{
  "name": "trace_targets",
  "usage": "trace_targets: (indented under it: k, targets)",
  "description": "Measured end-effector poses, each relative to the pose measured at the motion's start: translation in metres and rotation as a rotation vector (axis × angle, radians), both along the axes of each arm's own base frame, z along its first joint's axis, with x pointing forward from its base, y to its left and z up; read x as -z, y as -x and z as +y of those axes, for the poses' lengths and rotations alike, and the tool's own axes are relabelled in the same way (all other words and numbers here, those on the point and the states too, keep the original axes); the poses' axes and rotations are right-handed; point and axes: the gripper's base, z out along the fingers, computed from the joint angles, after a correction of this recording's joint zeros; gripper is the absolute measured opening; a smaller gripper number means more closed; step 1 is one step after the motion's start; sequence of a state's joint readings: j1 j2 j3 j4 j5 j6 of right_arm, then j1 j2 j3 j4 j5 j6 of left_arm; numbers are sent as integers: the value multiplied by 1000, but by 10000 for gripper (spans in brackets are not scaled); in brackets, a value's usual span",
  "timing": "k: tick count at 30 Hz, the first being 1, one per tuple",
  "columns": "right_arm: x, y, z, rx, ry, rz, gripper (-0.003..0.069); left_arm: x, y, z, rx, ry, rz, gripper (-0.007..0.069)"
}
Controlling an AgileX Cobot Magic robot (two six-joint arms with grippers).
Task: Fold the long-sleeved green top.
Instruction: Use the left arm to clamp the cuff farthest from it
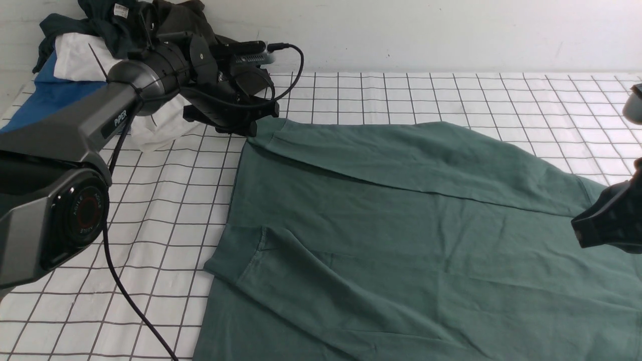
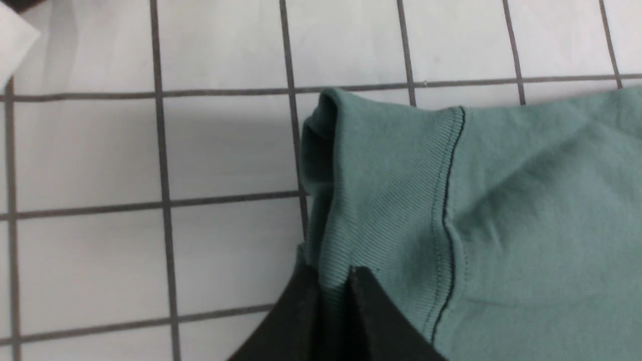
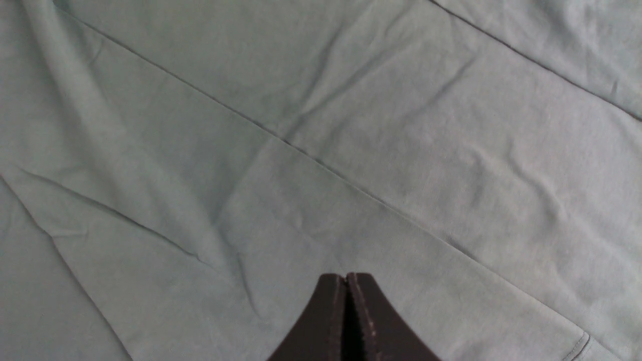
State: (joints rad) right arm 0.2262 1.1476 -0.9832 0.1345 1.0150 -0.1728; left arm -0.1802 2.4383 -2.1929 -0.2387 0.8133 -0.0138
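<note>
The green top lies spread flat on the checked tablecloth, both sleeves folded across its body. The left gripper pinches the far sleeve's ribbed cuff. The right gripper hangs over the top's right side, jaws pressed together on nothing. A pile of clothes sits in the far left corner

The front view looks forward from the robot's own side, slanting down over the white table with black grid lines toward the pale back wall, wide enough to hold most of the large sage-green cotton long-sleeved top. The left wrist view sits very near, looking past the black left claw at the ribbed cuff it pinches, a spot the front view shares at the top's far-left corner. The right wrist view, from higher up, looks past the black right claw onto plain green cloth.
</note>
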Motion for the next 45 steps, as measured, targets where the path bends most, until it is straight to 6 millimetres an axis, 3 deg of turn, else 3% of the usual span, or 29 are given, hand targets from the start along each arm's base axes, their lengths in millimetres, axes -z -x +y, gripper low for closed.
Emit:
trace_targets:
  k: [11, 21, 31, 45]
  targets:
    - [0, 0, 0, 0, -2, 0, -15, -17, 9, 1, 60, -44, 21, 36]
    - [0, 0, 0, -3, -2, 0, -15, 20, 4, 1, 60, -60, 90, 66]
    - [0, 0, 0, -6, -1, 0, -15, 20, 4, 1, 57, -62, 83, 221]
    - [0, 0, 0, -9, 1, -1, -15, 20, 3, 1, 53, -60, 76, 227]
